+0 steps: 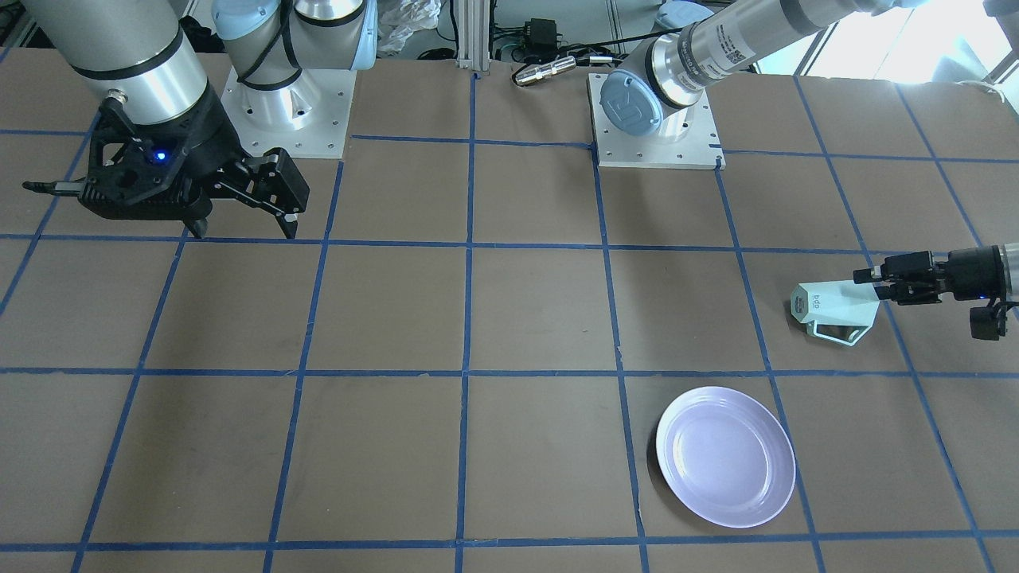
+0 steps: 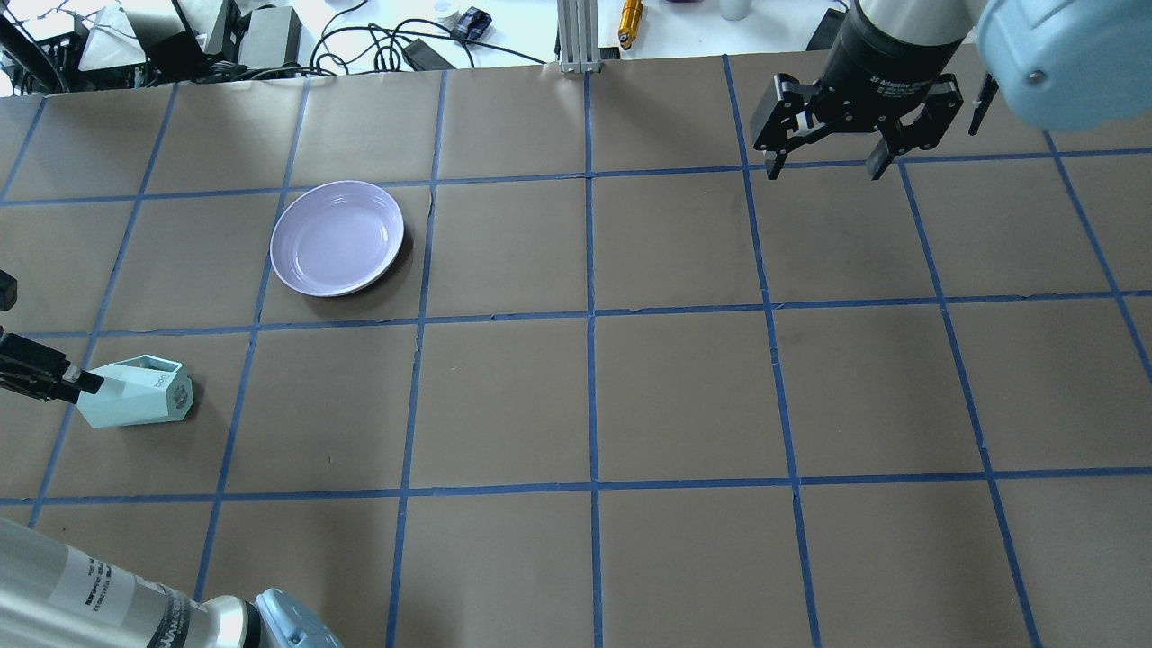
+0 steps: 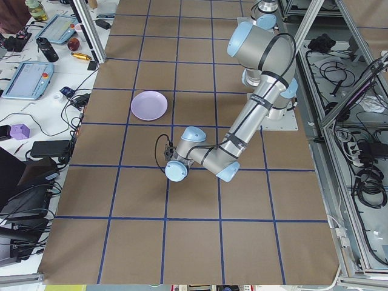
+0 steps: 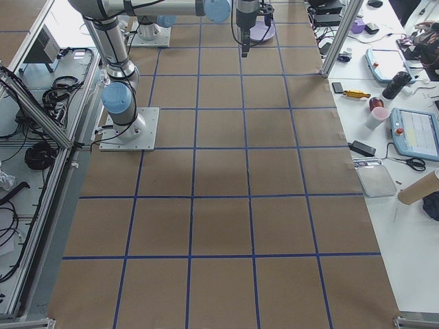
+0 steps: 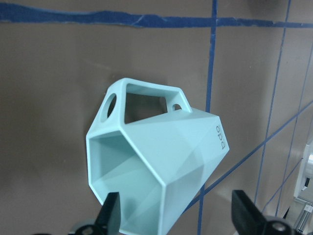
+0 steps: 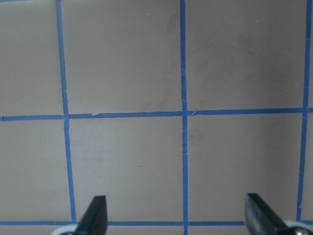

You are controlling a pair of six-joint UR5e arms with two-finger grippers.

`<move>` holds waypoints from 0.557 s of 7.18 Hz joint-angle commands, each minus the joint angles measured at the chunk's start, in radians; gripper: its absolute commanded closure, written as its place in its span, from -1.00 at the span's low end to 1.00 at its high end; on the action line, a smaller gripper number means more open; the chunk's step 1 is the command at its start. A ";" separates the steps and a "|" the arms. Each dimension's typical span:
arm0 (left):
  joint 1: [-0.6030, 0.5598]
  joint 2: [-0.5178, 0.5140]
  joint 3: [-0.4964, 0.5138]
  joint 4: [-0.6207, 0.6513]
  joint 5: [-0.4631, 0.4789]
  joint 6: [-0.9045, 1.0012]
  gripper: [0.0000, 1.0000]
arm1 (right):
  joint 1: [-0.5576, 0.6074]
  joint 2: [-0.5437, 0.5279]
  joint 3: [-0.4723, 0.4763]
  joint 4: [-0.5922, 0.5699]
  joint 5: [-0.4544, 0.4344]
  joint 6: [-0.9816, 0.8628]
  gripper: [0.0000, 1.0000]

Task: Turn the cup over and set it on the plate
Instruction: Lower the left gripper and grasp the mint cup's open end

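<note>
The mint-green cup (image 2: 135,398) lies on its side on the table, mouth toward my left gripper and base toward the table's middle. In the front view the cup (image 1: 834,306) has its handle on the operators' side. My left gripper (image 2: 85,385) is open at the cup's mouth. In the left wrist view one finger (image 5: 110,215) stands in front of the mouth of the cup (image 5: 161,156) and the other finger (image 5: 247,213) is outside the wall. The lavender plate (image 2: 337,238) lies bare, one grid square beyond the cup. My right gripper (image 2: 823,169) is open and holds nothing, far off over the table.
The table is brown with a blue tape grid (image 2: 589,315). The arm base plates (image 1: 657,119) stand at the robot's edge. A metal post (image 2: 576,36) and cables lie beyond the far edge.
</note>
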 commanded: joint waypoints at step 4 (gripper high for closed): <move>0.001 -0.027 0.061 -0.111 -0.034 0.044 1.00 | 0.000 0.000 0.000 0.000 -0.001 -0.001 -1.00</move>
